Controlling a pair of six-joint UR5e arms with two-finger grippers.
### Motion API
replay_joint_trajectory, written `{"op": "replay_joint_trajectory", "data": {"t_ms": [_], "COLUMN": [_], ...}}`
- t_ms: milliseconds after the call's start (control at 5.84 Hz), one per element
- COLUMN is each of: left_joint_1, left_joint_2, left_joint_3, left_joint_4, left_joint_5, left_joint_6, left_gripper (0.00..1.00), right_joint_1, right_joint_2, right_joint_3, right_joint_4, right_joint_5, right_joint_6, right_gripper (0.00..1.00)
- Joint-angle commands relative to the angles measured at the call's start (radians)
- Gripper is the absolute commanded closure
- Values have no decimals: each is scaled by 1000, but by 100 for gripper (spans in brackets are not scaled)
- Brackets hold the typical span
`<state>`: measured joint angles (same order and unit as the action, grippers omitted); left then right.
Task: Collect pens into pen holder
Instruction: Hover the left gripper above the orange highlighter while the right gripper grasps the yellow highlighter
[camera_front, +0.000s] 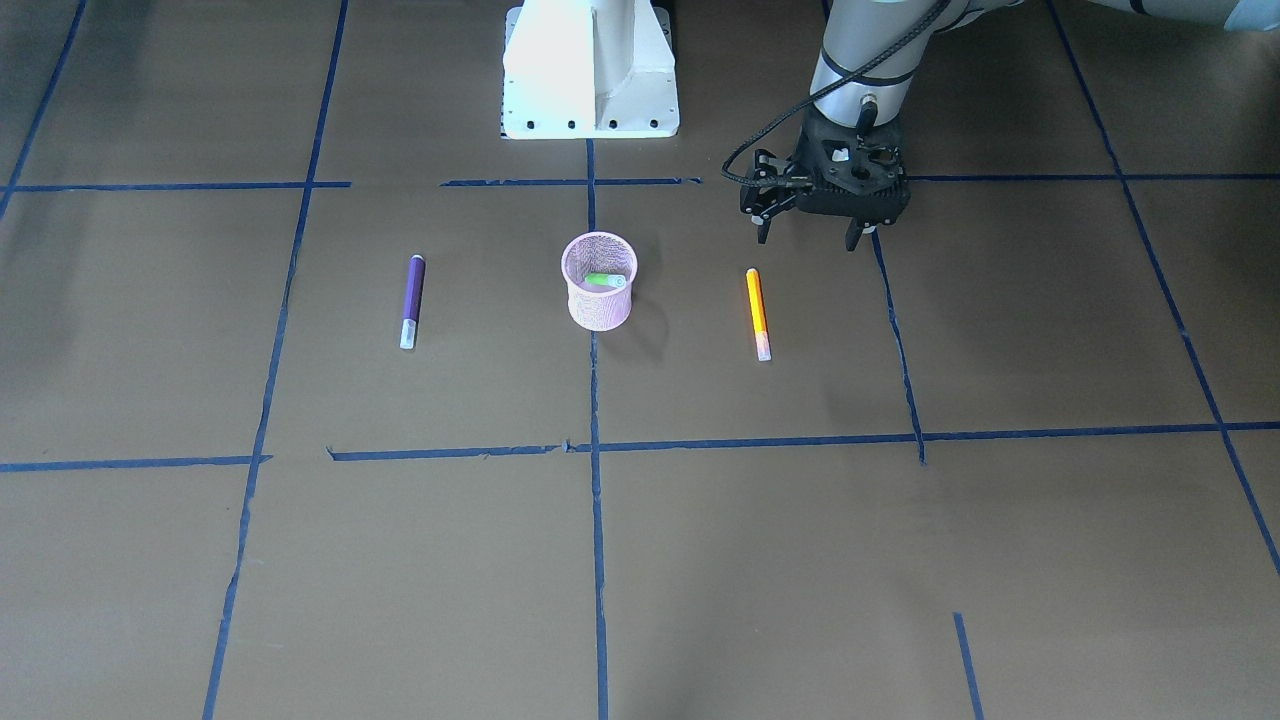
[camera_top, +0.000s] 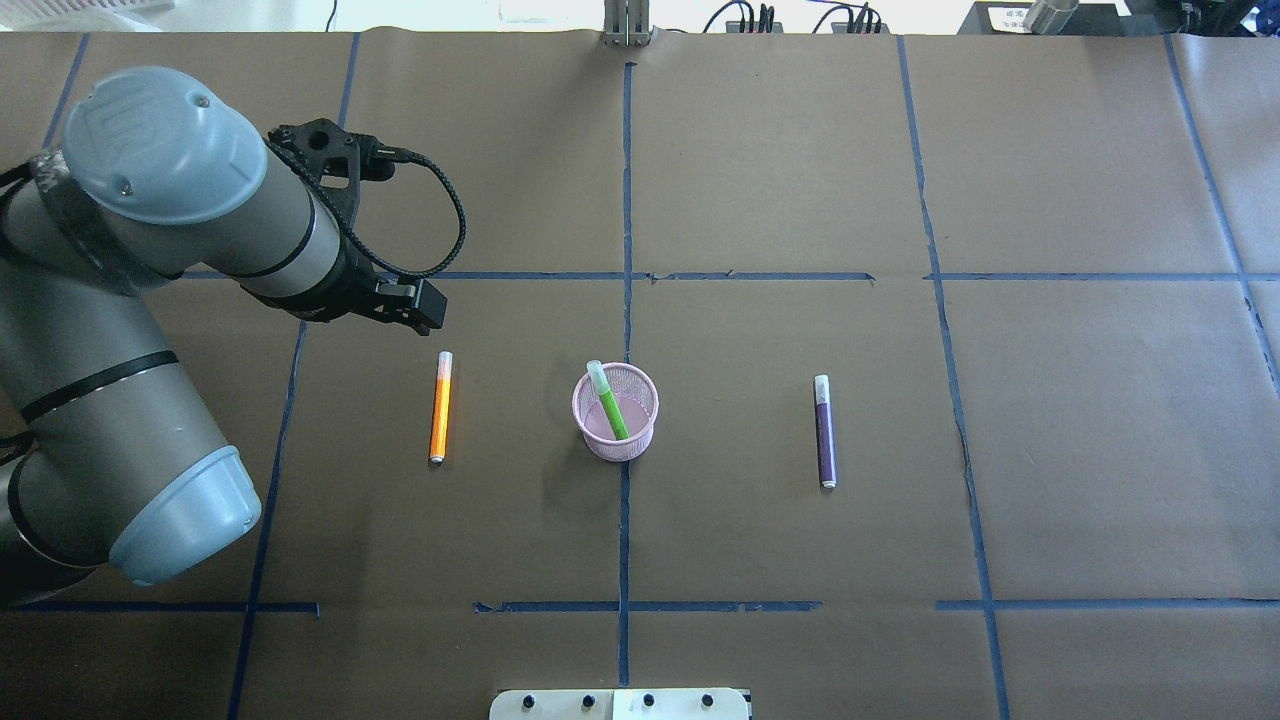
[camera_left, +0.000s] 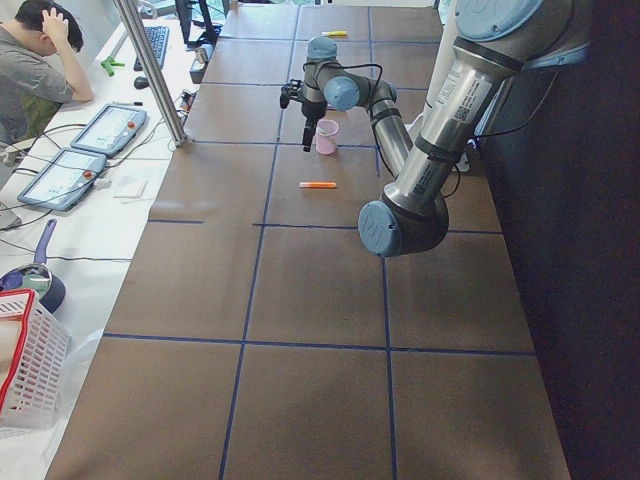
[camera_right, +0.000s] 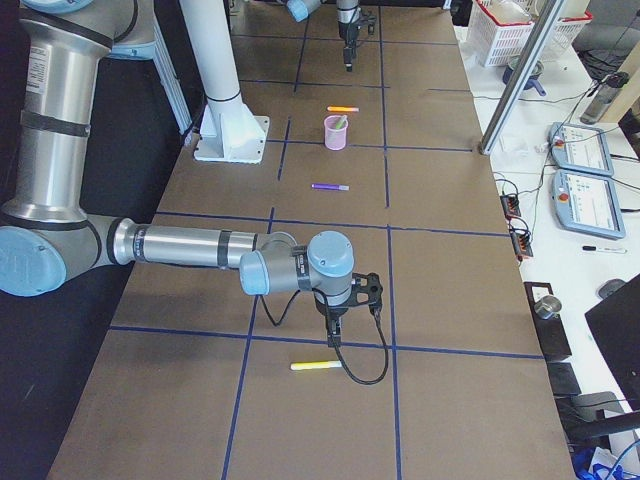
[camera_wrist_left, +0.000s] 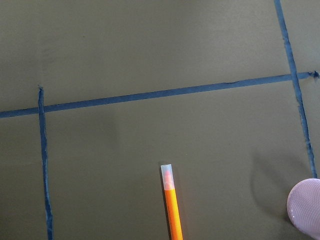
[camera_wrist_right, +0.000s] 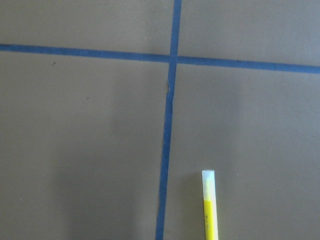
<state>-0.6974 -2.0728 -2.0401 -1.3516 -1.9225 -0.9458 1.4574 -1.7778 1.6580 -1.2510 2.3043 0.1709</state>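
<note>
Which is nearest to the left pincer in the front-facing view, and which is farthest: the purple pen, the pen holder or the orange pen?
From the left pincer:
1. Orange pen, lying just below it in that view.
2. Pen holder, at the table's middle.
3. Purple pen, past the holder, on the robot's right side.

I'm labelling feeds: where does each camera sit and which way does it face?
Front: across the table, facing the base; left tool shows.
Overhead: behind the base, looking down; left arm shows.
Exterior left: table end, left arm near.
Exterior right: opposite end, right arm near.
Left wrist: down on orange pen; no body.
Right wrist: down on yellow pen; no body.
Shared: front and overhead both show the pen holder.
</note>
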Motion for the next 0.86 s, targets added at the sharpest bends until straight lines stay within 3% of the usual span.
{"op": "replay_joint_trajectory", "data": {"t_ms": [0, 342, 685], "left_joint_1": [-1, -1, -1], "left_joint_2": [3, 7, 13], "left_joint_3": [-8, -8, -9], "left_joint_4": [-4, -4, -4], "left_joint_5": [-1, -1, 0], "left_joint_6": [-1, -8, -14], "left_gripper": [0, 0, 0], "right_joint_1": [-107, -114, -114], "right_joint_2": [0, 1, 1], "right_joint_3": [-133, -263, -294], "right_joint_4": [221, 373, 383], "right_joint_5": [-66, -89, -83], "right_joint_6": [149, 110, 94], "right_gripper": [1, 4, 12]}}
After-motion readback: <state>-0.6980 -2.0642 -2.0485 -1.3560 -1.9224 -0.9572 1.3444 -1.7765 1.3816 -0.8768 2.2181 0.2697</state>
